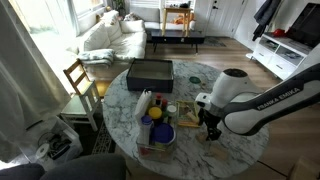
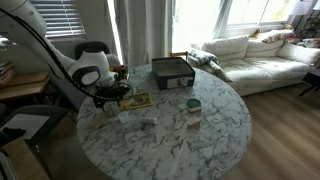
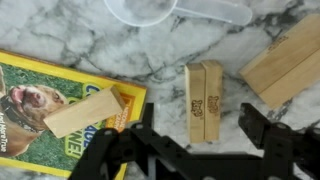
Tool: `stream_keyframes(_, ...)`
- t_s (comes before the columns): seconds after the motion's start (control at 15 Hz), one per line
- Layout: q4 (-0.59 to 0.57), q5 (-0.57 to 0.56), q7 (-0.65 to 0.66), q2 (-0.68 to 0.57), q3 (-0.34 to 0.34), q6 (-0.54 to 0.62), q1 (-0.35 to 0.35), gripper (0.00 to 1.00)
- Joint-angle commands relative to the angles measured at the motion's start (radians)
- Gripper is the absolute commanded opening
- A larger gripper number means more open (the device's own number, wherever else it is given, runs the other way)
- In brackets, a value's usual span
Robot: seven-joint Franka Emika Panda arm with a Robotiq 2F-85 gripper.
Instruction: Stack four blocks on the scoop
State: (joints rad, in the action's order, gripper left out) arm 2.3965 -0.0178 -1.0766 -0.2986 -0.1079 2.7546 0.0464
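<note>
In the wrist view two pale tan wooden blocks (image 3: 204, 100) lie side by side on the marble, with printed marks facing up. My gripper (image 3: 200, 135) is open, with one black finger on each side of this pair and not touching it. A third block (image 3: 85, 112) lies tilted on a yellow book (image 3: 30, 95). More tan blocks (image 3: 285, 62) lie at the right edge. The translucent scoop (image 3: 170, 10) lies beyond the pair, at the top of the view. In both exterior views the gripper (image 1: 210, 125) (image 2: 110, 95) hangs low over the table.
The round marble table (image 1: 200, 80) (image 2: 200, 140) also holds a black box (image 1: 150, 72) (image 2: 172, 72), a blue bowl (image 1: 160, 135) and a small cup (image 2: 192, 105). A wooden chair (image 1: 80, 80) stands beside the table. A white sofa (image 2: 250, 50) is behind it.
</note>
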Motion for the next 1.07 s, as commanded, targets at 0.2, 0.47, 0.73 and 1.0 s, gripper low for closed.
stream_keyframes(0.2,0.031,-0.024,-0.025,-0.015,-0.016,0.061,0.029,0.31)
stream_keyframes(0.47,0.031,-0.035,-0.027,-0.015,-0.016,0.055,0.027,0.08)
stream_keyframes(0.73,0.046,-0.059,0.004,0.047,0.007,0.006,0.023,0.08)
stream_keyframes(1.0,0.068,0.050,-0.029,0.161,-0.025,-0.067,0.070,0.08)
